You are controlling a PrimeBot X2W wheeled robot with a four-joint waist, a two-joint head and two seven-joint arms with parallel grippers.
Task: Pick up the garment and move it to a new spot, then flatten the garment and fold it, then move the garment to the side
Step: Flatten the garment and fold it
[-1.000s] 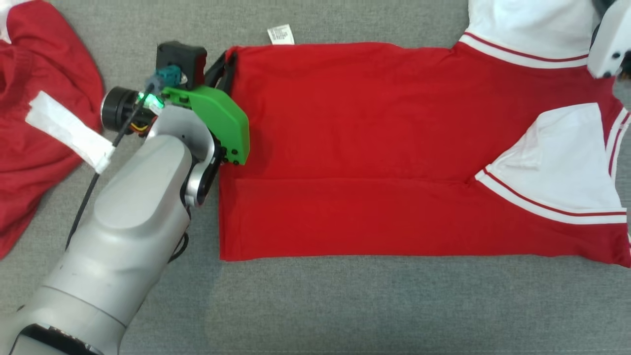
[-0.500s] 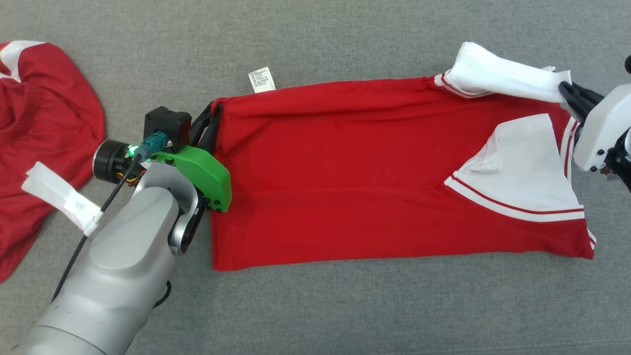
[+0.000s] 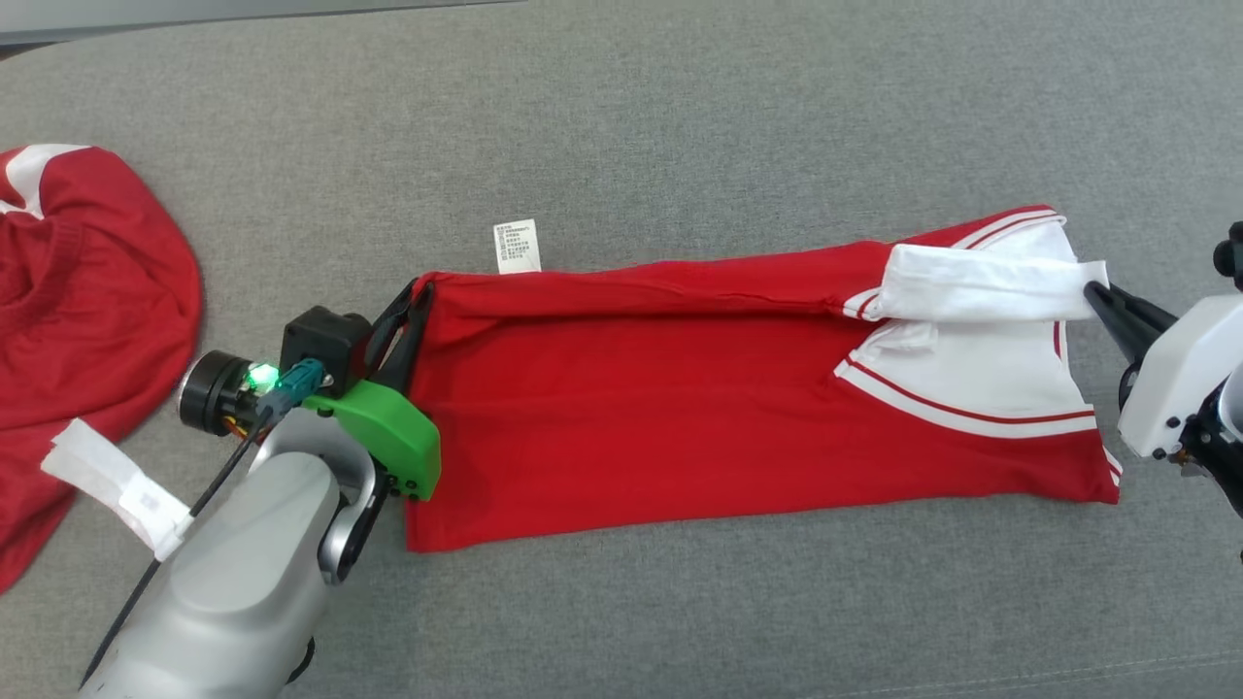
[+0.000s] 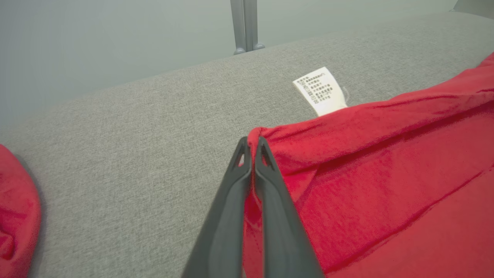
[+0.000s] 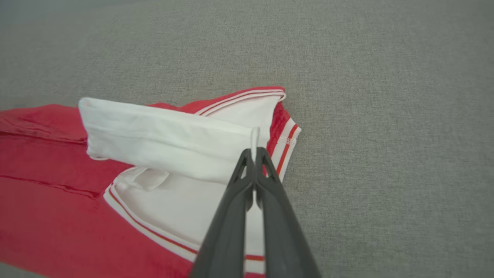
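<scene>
On the grey surface (image 3: pixel 680 116) the shirt (image 3: pixel 680 408) lies folded lengthwise; left gripper (image 3: pixel 420 286) is clamped on its far left corner, right gripper (image 3: pixel 1090 288) on the white sleeve (image 3: pixel 981 282) at far right

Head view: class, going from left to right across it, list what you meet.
Crumpled red garment → left tool, pinching the red shirt at its corner → care label → white sleeve → right tool, pinching that sleeve.

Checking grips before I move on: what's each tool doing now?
Left tool: closed on the shirt, at its red corner.
Right tool: closed on the shirt's white sleeve.
</scene>
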